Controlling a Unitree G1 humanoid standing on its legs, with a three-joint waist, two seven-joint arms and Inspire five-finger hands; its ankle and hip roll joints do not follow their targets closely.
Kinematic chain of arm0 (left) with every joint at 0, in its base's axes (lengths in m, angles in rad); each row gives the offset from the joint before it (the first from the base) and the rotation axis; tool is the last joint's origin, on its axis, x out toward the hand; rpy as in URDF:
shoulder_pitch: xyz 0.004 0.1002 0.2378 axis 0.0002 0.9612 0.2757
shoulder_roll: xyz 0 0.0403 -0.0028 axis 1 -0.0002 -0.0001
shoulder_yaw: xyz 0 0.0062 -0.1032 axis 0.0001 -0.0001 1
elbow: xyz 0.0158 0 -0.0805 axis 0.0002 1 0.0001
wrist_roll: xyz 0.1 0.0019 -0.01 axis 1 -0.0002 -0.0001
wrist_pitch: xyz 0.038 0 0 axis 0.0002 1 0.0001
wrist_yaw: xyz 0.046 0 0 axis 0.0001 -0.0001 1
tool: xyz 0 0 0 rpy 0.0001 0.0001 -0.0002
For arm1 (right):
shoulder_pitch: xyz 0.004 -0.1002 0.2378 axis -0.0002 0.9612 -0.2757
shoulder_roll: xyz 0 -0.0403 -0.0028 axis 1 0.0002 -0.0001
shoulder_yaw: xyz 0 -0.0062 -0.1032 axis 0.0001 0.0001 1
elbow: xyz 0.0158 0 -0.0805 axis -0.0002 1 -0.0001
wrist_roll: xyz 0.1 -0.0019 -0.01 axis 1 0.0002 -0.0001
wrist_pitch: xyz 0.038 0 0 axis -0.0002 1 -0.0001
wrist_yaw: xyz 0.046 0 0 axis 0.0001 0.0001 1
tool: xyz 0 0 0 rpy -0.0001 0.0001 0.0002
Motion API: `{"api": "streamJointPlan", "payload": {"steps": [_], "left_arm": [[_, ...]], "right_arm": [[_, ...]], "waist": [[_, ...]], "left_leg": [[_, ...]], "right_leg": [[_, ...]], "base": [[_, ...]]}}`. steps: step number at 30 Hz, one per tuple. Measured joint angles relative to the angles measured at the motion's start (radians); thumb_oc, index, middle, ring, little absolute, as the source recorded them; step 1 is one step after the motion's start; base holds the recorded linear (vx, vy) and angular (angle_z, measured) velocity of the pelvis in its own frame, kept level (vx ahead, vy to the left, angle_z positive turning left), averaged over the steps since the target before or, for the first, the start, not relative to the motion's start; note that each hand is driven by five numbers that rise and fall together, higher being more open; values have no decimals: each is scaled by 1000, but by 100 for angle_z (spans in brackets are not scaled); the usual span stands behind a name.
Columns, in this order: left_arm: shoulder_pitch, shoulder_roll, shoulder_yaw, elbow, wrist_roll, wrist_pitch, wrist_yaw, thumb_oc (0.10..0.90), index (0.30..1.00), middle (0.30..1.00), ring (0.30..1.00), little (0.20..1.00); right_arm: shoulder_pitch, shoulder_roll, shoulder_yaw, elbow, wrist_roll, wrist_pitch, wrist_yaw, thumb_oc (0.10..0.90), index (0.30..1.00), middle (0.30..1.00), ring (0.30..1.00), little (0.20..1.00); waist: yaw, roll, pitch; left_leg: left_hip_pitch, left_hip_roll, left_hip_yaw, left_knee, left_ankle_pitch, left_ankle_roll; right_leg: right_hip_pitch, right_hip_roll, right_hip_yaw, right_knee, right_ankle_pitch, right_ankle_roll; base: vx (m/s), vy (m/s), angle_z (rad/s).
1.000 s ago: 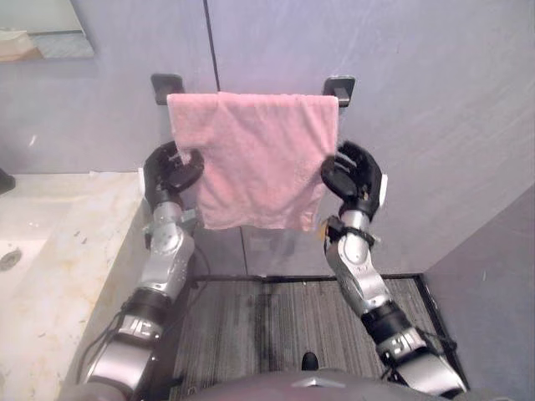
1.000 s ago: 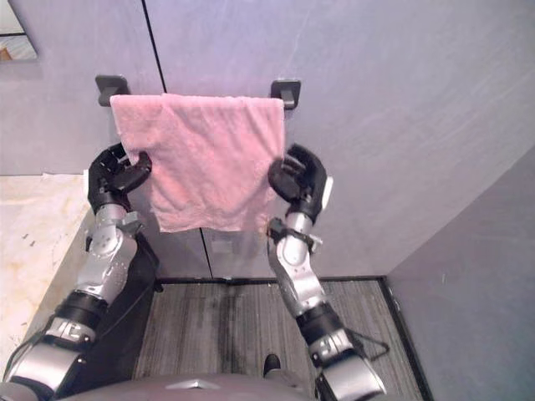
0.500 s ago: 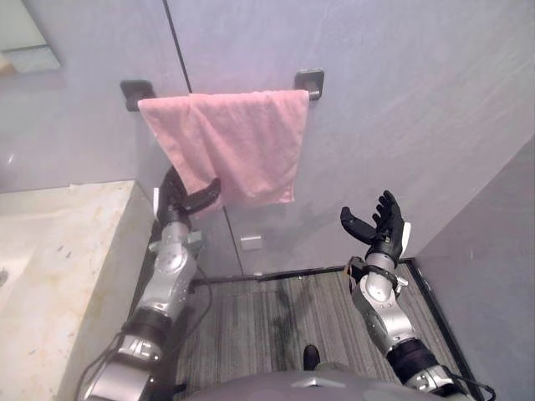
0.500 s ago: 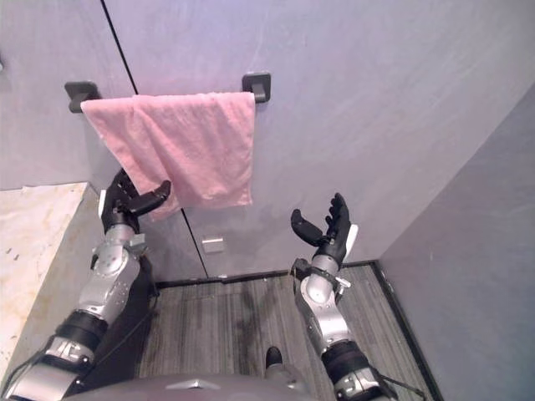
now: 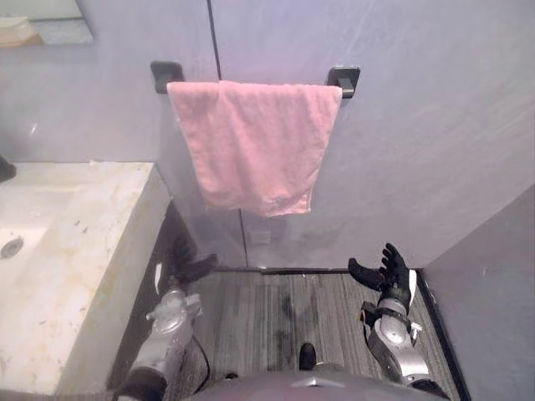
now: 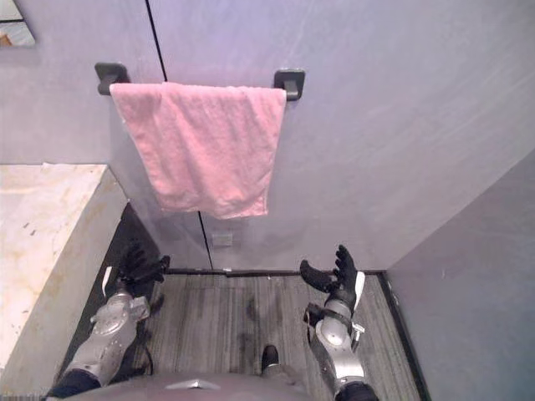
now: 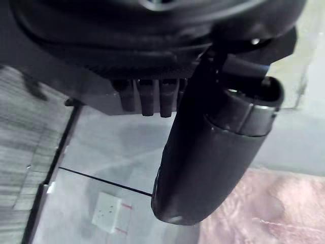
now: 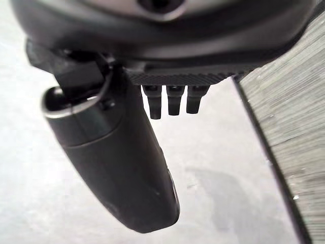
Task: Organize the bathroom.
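- On my far left I see the pale stone counter (image 5: 67, 276), its front corner standing close beside my left arm; a sink drain (image 5: 10, 247) shows at the edge of the head view.
- My left hand (image 5: 185, 269) hangs low, near the counter's side and above the striped floor (image 5: 267, 317). Its fingers are spread loosely and grasp nothing.
- Above it, the pink towel (image 5: 255, 142) is draped over the dark towel bar (image 5: 344, 79) on the grey wall (image 5: 418, 150). Its top edge runs level from one bracket to the other, and the cloth hangs straight down, the left side slightly shorter than the right lower corner. It is well apart from both hands.
- A dark vertical seam (image 5: 214, 38) in the wall passes behind the towel, and a small white plate (image 5: 259, 237) sits on the wall below the towel's hem.
- My right hand (image 5: 391, 269) is low on the right, palm facing inward, fingers straight and released, empty, near the wall's corner.
- Nothing stands between either hand and the towel.
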Motion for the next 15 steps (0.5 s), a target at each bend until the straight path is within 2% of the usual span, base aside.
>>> {"api": "streamJointPlan", "payload": {"steps": [5,10,15], "left_arm": [[4,-5,-45,118,-8,9,-50,800,900,900,900,900],[-4,-13,-47,267,-17,7,-90,800,900,900,900,900],[-4,-13,-51,385,-2,10,-131,800,900,900,900,900]], "right_arm": [[10,1,2,106,3,36,13,800,900,900,900,900],[-10,11,-2,316,-3,35,14,800,900,900,900,900],[-29,22,-3,440,-4,50,21,800,900,900,900,900]], "waist": [[-1,-8,2],[3,-16,1],[8,-18,-1]], "left_leg": [[-2,0,-1,0,1,0],[-1,-3,-4,0,0,0],[0,-4,-11,0,0,1]], "right_leg": [[-1,-4,-4,-2,-1,1],[2,-5,-8,3,-1,2],[6,-9,-13,3,-2,3]], "base": [[-61,25,1],[-77,21,1],[-59,-1,4]]}}
